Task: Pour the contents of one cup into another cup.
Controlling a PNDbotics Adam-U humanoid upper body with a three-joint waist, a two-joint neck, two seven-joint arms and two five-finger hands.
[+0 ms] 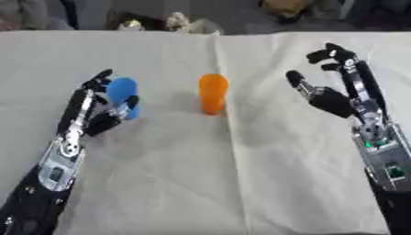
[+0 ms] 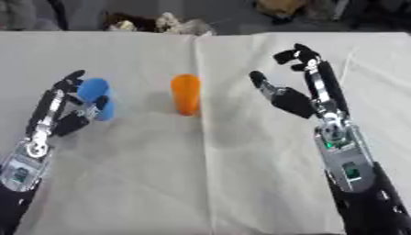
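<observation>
On the cloth (image 1: 160, 183), left hand (image 1: 96, 108) fingers wrap the blue cup (image 1: 123, 94); right hand (image 1: 337, 87) fingers spread, empty.

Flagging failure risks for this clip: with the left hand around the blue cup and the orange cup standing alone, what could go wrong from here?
1. The left hand has its fingers only partly round the blue cup; it might slip or tip on lifting.
2. The orange cup stands tall, narrow and unheld, with the right hand open and apart from it; a bump while pouring could topple it.
3. The creased cloth may make the footing unsteady.
</observation>
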